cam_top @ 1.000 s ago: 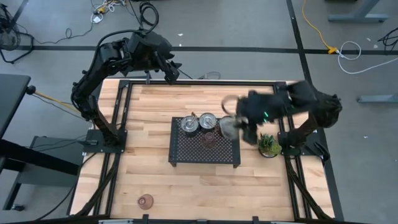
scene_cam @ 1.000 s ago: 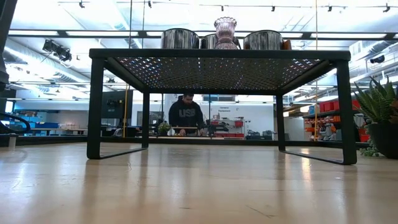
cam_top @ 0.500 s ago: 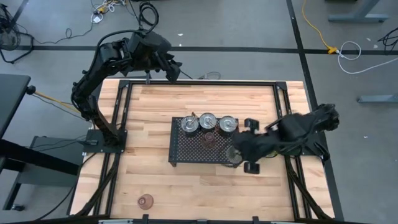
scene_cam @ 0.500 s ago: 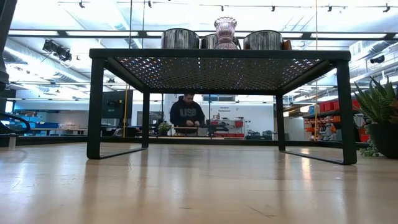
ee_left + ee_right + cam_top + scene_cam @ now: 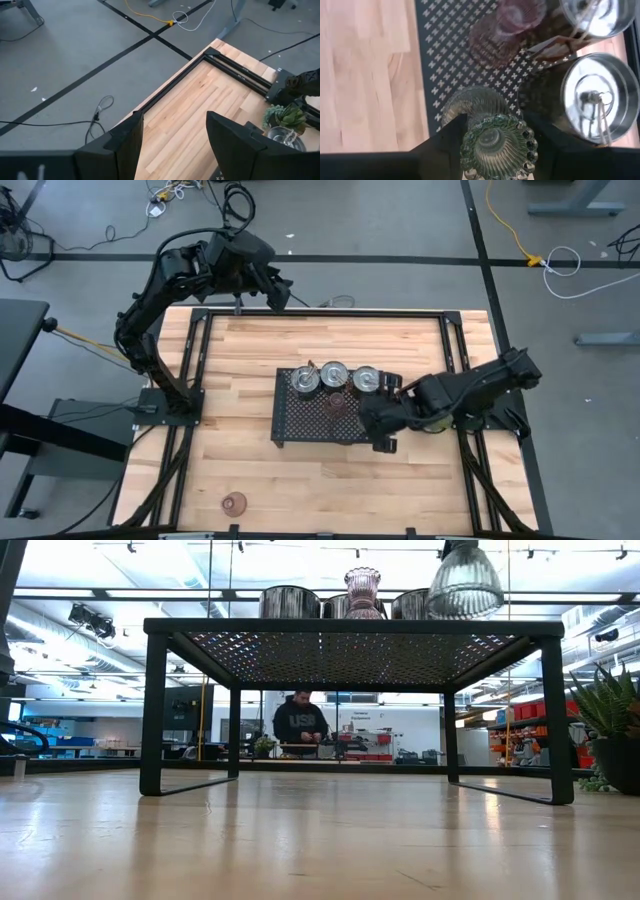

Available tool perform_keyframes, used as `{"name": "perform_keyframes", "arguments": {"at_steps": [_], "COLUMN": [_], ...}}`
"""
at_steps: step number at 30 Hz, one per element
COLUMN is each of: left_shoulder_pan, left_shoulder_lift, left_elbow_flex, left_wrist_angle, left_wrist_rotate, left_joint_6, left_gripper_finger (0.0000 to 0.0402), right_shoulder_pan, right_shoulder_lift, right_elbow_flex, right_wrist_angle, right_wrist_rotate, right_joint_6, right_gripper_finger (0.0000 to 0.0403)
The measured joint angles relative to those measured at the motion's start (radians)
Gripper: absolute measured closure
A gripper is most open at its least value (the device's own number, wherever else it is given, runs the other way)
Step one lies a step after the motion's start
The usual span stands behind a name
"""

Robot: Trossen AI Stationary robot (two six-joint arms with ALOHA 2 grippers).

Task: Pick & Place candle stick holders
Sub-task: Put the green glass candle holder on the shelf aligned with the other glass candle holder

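Note:
An olive-green ribbed glass candle stick holder hangs over the near right part of the black perforated tray, with my right gripper shut on it. The low view shows this holder with its foot at the level of the tray top. On the tray, three shiny silver holders stand in the far row and a pink glass one stands in the middle. Another pink one sits on the table near its front left. My left gripper stands open, high over the table's far left corner. My right gripper pinches the green holder's narrow upper end, just under its beaded rim, between its two fingers. The fingers come from above, slanting down from the table's right. The holder is upright, its wide foot down. I cannot tell whether the foot touches the tray.
A small spiky potted plant stands on the table right of the tray, under my right arm. A black frame runs round the wooden table top. A person sits far off in the room behind.
My right gripper has swung from the tray's far right corner toward the table's near edge and gone down, carrying the green glass holder upright. The holder has come into the low view above the tray's right part.

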Motion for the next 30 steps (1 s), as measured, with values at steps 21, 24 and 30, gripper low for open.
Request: {"name": "perform_keyframes", "arguments": {"at_steps": [21, 24, 30], "left_shoulder_pan": [0.001, 0.002, 0.002], "left_shoulder_lift": [0.000, 0.000, 0.000], "left_elbow_flex": [0.000, 0.000, 0.000], "left_wrist_angle": [-0.019, -0.032, -0.056], "left_wrist_rotate": [-0.018, -0.018, -0.017], "left_joint_6": [0.026, 0.024, 0.019], "left_gripper_finger": [0.0181, 0.0181, 0.0181], "right_shoulder_pan": [-0.064, -0.065, -0.070], "right_shoulder_lift": [0.045, 0.047, 0.045], "right_elbow_flex": [-0.013, -0.013, -0.013], "right_wrist_angle": [0.065, 0.064, 0.057], "right_wrist_rotate": [0.002, 0.018, 0.038], "right_joint_6": [-0.018, -0.023, -0.037], "right_gripper_finger": [0.0248, 0.0248, 0.0174]}}
